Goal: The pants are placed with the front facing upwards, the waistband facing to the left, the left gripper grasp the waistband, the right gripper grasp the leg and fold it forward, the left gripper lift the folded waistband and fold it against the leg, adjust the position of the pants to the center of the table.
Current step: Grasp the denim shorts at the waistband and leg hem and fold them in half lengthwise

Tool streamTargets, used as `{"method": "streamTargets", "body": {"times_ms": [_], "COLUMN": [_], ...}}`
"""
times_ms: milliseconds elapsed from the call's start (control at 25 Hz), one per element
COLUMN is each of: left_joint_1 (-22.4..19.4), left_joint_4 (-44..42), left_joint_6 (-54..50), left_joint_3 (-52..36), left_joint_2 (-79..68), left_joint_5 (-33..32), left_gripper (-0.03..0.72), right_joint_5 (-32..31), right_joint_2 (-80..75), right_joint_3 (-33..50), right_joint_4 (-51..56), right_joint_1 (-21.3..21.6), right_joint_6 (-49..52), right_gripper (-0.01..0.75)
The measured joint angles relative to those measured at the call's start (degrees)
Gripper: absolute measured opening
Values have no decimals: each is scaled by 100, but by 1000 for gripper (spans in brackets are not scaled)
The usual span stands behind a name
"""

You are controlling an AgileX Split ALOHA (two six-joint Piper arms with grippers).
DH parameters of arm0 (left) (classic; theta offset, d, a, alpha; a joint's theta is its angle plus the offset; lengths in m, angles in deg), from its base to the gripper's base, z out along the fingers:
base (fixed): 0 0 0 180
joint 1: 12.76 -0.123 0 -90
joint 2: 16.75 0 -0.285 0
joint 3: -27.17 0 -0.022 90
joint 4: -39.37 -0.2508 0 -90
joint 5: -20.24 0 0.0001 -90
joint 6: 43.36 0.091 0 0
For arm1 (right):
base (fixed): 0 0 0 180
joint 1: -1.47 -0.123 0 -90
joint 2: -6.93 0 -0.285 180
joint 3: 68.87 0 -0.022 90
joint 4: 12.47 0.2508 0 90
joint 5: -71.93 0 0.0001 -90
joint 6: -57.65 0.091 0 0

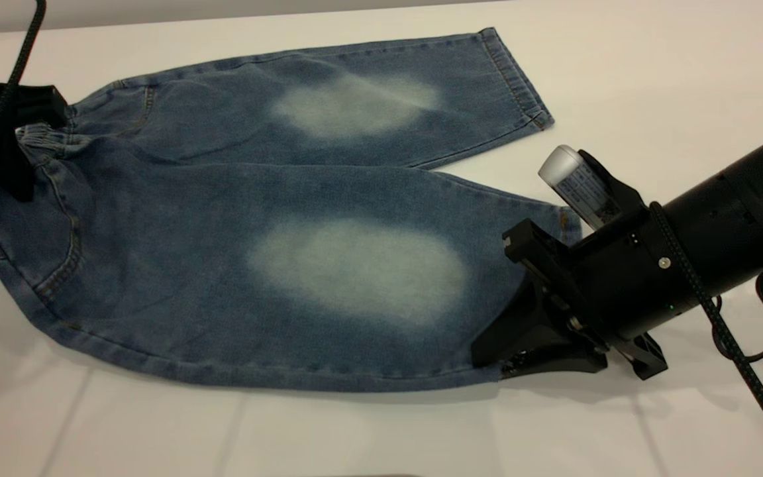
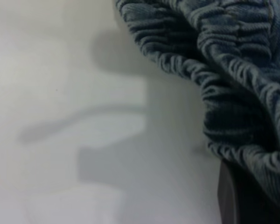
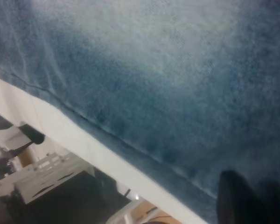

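While the pants [image 1: 275,252] lie spread front-up across the table [image 1: 653,66], filling the left and middle of the exterior view with the waistband [image 1: 40,139] at the far left edge, both arms sit at their grasp points, so the step in hand looks like the opening grasp before the first fold.

The left gripper [image 1: 7,156] is at the upper left of the frame, right on the gathered waistband. The left wrist view shows puckered denim [image 2: 233,60] bunched and lifted off the table surface, with a dark finger [image 2: 240,196] beneath it, so I judge the jaws are clamped on the band.

The right gripper [image 1: 520,354] sits at the lower right, at the hem end of the nearer leg. Its fingertips touch the cloth edge, yet I cannot tell whether they are clenched on it or merely resting there.

The next move calls for both grips to be firm, then a joint lift carrying the near leg over the far one.

Most of the left gripper is cut off by the frame edge, and the right wrist view shows mostly denim and the table edge.
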Motion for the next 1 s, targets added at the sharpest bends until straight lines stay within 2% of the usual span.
{"method": "streamTargets", "body": {"times_ms": [80, 280, 360, 520, 800, 1000], "left_joint_1": [0, 0, 0, 0, 0, 0], "left_joint_4": [0, 0, 0, 167, 1263, 2128], "left_joint_6": [5, 5, 5, 5, -146, -492], "left_joint_3": [0, -5, -10, -10, -32, -46], "left_joint_2": [74, 330, 443, 589, 603, 603], "left_joint_5": [-13, -71, -93, -87, 163, 727], "left_gripper": [87, 87, 87, 87, 87, 88], "right_joint_5": [-292, -1486, -1627, -1662, -1630, -824], "right_joint_2": [5, 232, 353, 480, 480, 467], "right_joint_3": [0, -46, -170, -597, -1892, -2739], "right_joint_4": [0, -5, -11, -33, -132, -166], "right_joint_1": [30, 346, 491, 686, 711, 711], "right_joint_6": [-2, -2, 144, 730, 1968, 2755], "right_gripper": [34, 34, 34, 34, 34, 34]}}
